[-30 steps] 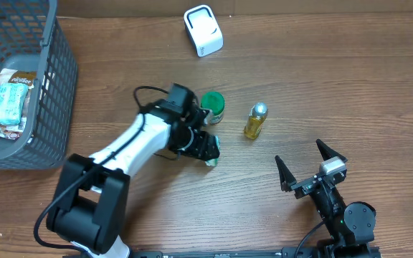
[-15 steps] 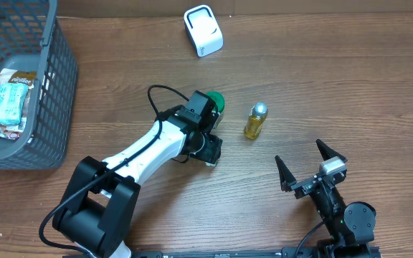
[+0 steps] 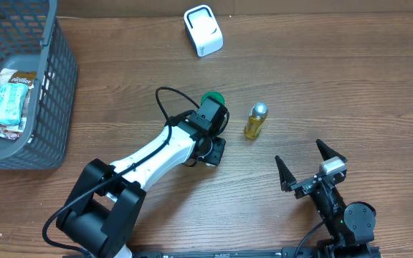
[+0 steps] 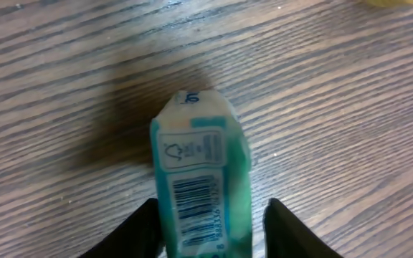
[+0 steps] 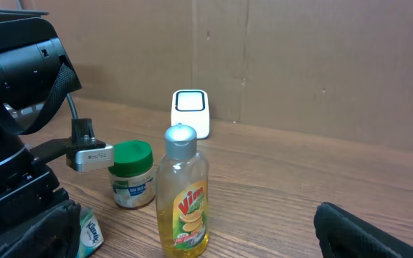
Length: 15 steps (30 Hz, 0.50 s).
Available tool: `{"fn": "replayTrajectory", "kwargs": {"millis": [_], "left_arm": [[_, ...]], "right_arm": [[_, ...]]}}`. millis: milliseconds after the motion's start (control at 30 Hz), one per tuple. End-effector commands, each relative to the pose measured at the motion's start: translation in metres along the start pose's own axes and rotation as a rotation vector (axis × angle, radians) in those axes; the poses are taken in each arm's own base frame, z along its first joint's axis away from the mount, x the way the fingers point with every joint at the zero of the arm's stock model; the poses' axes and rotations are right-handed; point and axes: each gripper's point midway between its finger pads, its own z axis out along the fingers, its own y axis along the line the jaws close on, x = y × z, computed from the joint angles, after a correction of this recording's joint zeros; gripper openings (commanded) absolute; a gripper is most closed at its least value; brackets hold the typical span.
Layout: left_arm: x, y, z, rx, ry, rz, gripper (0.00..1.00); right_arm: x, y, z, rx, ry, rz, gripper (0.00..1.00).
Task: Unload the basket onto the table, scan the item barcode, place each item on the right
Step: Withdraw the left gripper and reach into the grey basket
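A teal and white tissue pack (image 4: pixel 203 179) lies on the wooden table with its barcode facing up. My left gripper (image 4: pixel 210 233) straddles its near end. The left finger touches the pack's side, and a thin gap shows at the right finger. Seen from overhead, the left gripper (image 3: pixel 212 153) covers most of the pack. In the right wrist view the pack (image 5: pixel 88 233) pokes out beside the left arm. A white scanner (image 3: pixel 203 31) stands at the table's far edge. My right gripper (image 3: pixel 298 151) rests wide open near the front right, holding nothing.
A green-lidded jar (image 3: pixel 214 99) stands just behind the left gripper. A yellow dish-soap bottle (image 3: pixel 256 120) is to its right. A grey wire basket (image 3: pixel 56 86) at the left holds a snack packet (image 3: pixel 9 100).
The left arm swung right toward the jar. Its jaws narrowed around the tissue pack. The right arm stayed still.
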Motion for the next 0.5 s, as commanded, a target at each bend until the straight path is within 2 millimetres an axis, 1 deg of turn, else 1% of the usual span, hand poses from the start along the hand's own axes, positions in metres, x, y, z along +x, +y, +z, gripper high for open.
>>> {"fn": "replayTrajectory", "kwargs": {"millis": [0, 67, 200, 333, 467], "left_arm": [[0.003, 0.001, 0.005, -0.022, 0.007, -0.037, 0.27], [0.001, 0.004, 0.005, -0.039, -0.002, -0.060, 0.20], [-0.005, 0.016, -0.004, -0.114, -0.035, -0.106, 0.20], [-0.014, 0.022, -0.014, -0.161, -0.078, -0.134, 0.21], [-0.022, 0.027, -0.017, -0.191, -0.115, -0.173, 0.23]], "right_arm": [[0.002, -0.003, 0.000, 0.014, -0.005, -0.006, 1.00], [0.002, -0.003, 0.000, 0.014, -0.004, -0.006, 1.00], [0.002, -0.003, 0.000, 0.014, -0.004, -0.006, 1.00], [0.002, -0.003, 0.000, 0.014, -0.005, -0.006, 1.00], [0.002, -0.003, 0.000, 0.014, -0.004, -0.006, 1.00]]}}
